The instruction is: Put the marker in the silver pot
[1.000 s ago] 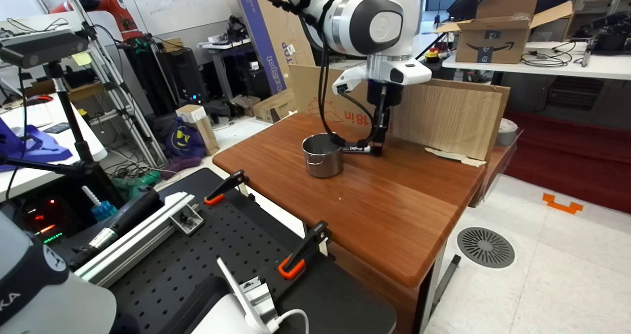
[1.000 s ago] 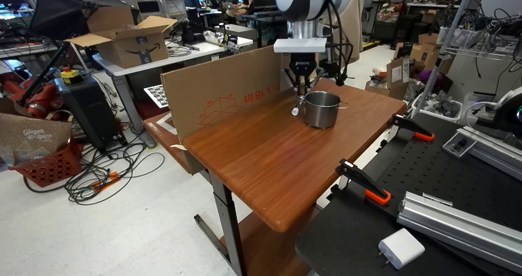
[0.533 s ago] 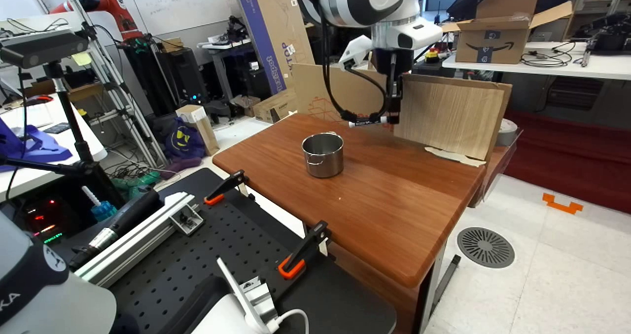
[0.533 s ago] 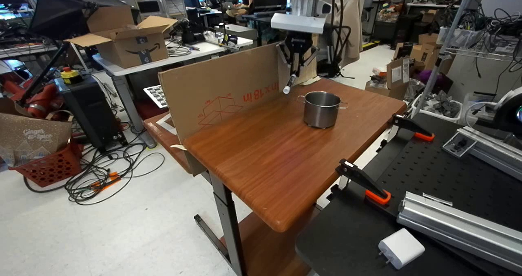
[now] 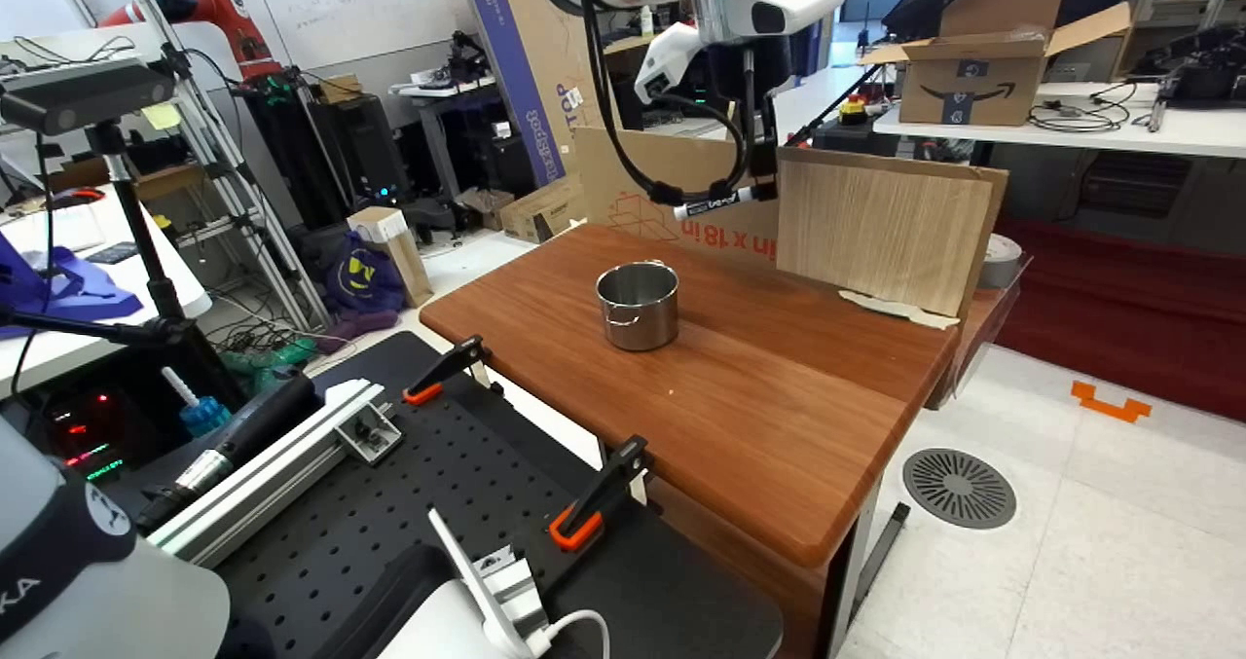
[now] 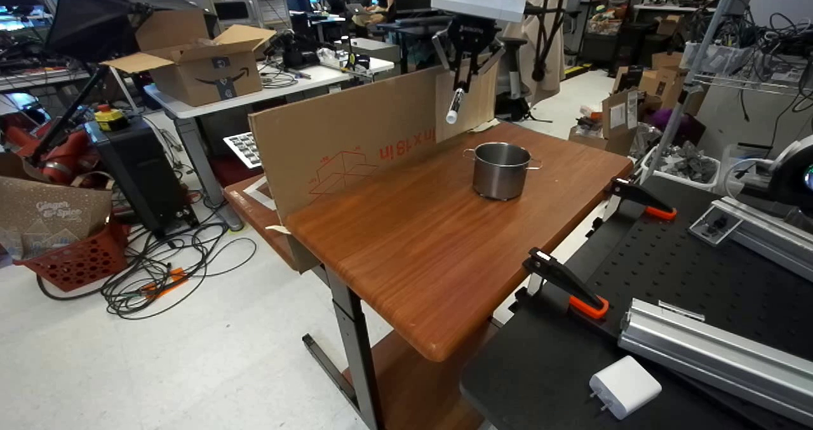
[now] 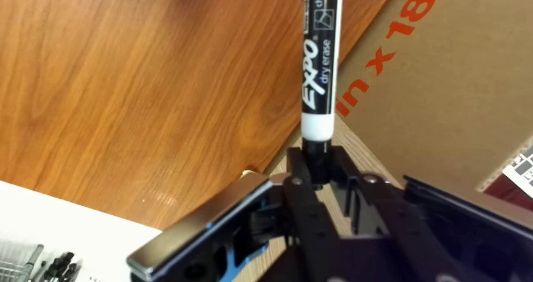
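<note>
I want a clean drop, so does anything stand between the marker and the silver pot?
Nothing visible does. The jaws hold the marker in the air, and both exterior views show open space between it and the silver pot, whose top is uncovered. A cable hangs nearby, but not between them.

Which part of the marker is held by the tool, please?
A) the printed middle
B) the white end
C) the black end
C: in the wrist view, the tool is closed on the black end of the marker, with the printed words outside its grip.
</note>
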`<control>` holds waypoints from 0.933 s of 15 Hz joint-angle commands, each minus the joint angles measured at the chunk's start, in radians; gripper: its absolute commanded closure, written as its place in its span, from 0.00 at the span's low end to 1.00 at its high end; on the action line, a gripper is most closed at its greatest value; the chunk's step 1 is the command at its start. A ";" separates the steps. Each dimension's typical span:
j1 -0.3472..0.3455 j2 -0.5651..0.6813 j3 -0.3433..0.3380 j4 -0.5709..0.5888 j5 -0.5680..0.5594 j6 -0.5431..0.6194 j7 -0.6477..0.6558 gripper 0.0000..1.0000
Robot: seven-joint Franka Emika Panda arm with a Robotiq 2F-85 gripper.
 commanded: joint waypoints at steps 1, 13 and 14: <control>0.061 -0.073 -0.056 -0.127 -0.115 0.092 0.053 0.95; 0.209 -0.121 -0.196 -0.268 -0.623 0.133 0.393 0.95; 0.210 -0.121 -0.193 -0.271 -0.650 0.128 0.410 0.95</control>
